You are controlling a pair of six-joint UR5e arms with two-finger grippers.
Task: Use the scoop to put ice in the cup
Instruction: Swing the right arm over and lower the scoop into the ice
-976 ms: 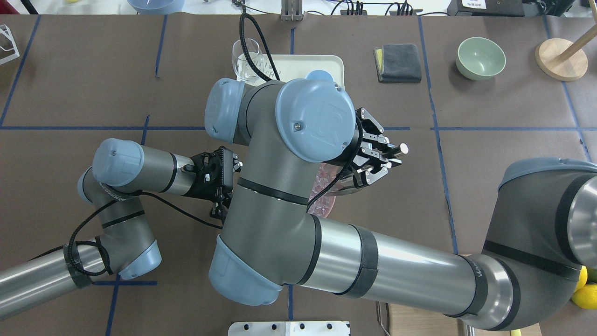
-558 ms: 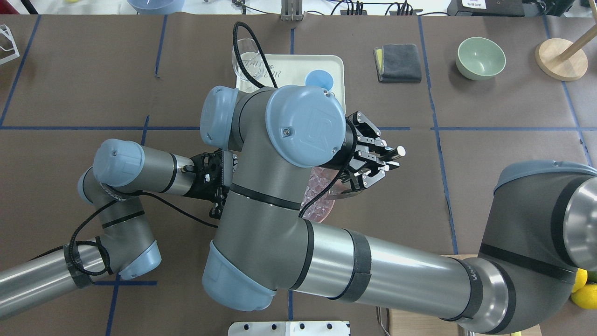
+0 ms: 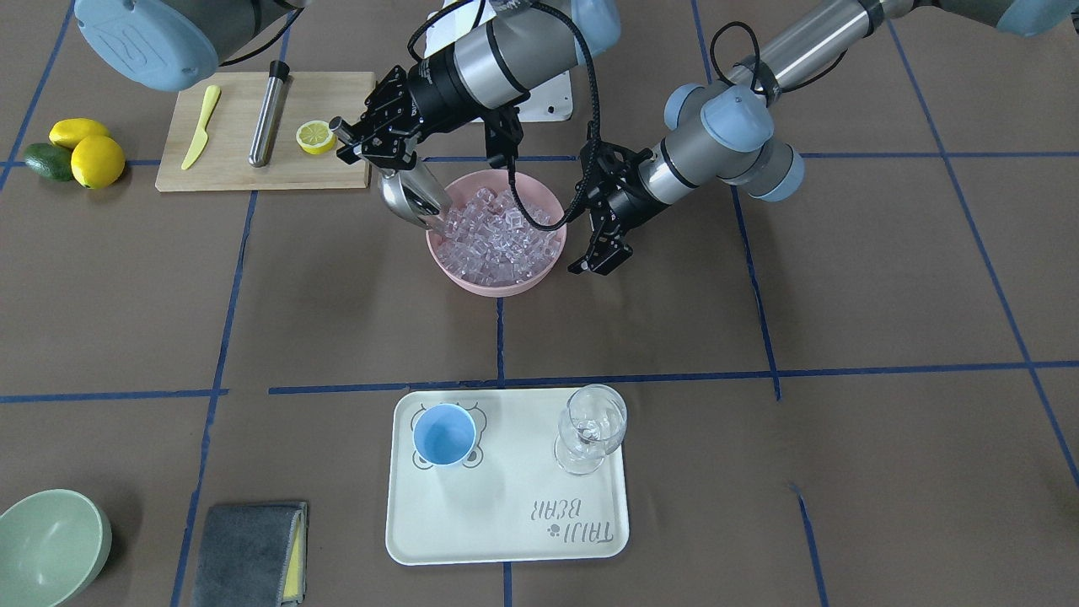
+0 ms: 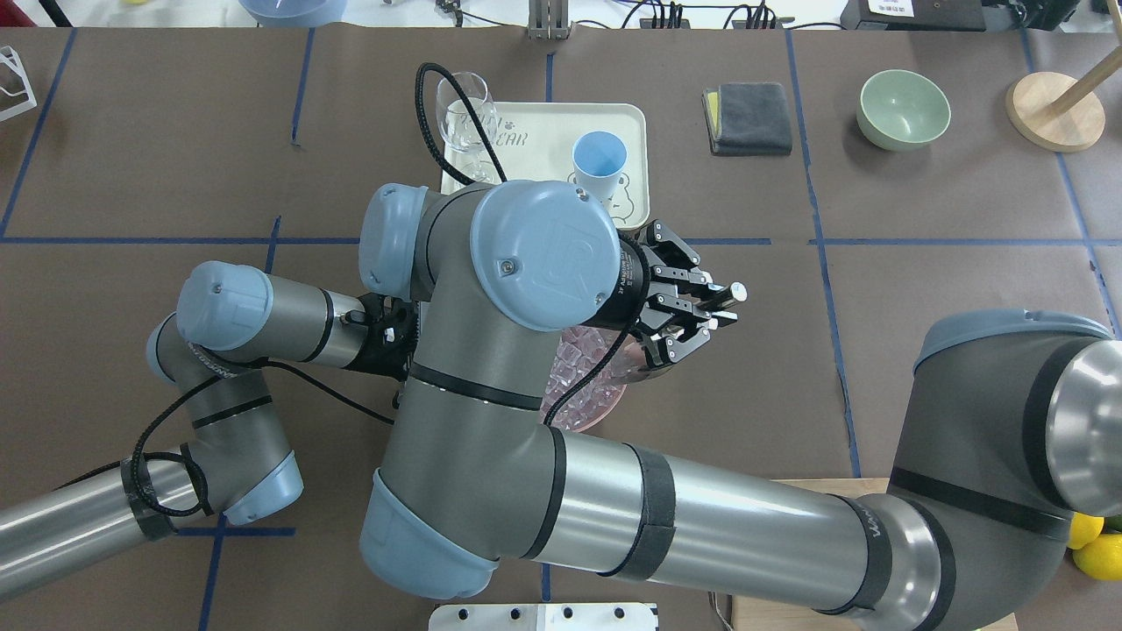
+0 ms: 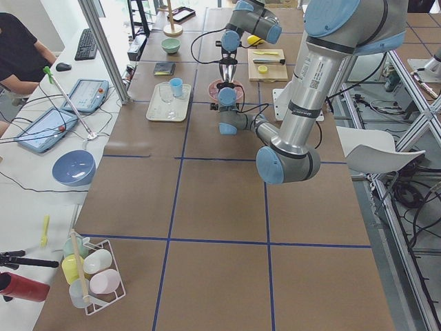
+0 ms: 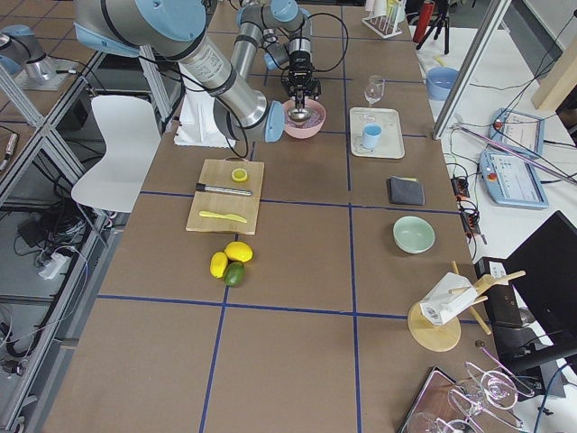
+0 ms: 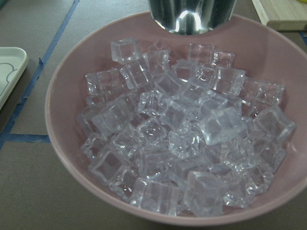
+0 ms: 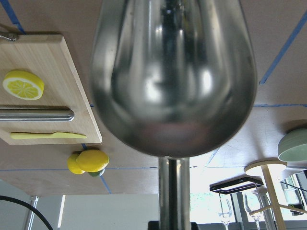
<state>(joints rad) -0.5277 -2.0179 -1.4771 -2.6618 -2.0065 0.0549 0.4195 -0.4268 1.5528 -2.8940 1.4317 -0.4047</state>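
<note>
My right gripper point(image 3: 361, 145) is shut on the bar handle of the steel scoop point(image 3: 410, 201). The trough tilts down, with its tip at the rim of a pink bowl point(image 3: 493, 288) on the side toward the cutting board. The bowl is full of clear ice cubes point(image 3: 506, 236). In the right wrist view the scoop point(image 8: 172, 76) looks empty. The left wrist view shows the ice point(image 7: 182, 139) close up and the scoop's tip point(image 7: 192, 14). My left gripper point(image 3: 600, 257) is open beside the bowl's opposite side, apart from it. The light-blue cup point(image 3: 444, 434) stands empty on a cream tray point(image 3: 506, 523).
A clear stemmed glass point(image 3: 593, 426) shares the tray. A cutting board point(image 3: 253, 169) holds a lemon half, a yellow knife and a steel cylinder point(image 3: 268, 101). Lemons and an avocado point(image 3: 72, 152), a green bowl point(image 3: 46, 539) and a grey cloth point(image 3: 249, 552) lie further off.
My right arm has moved slightly toward the robot and to the overhead view's left, carrying the scoop with it and bringing more of the blue cup into view. The left arm has not moved.
</note>
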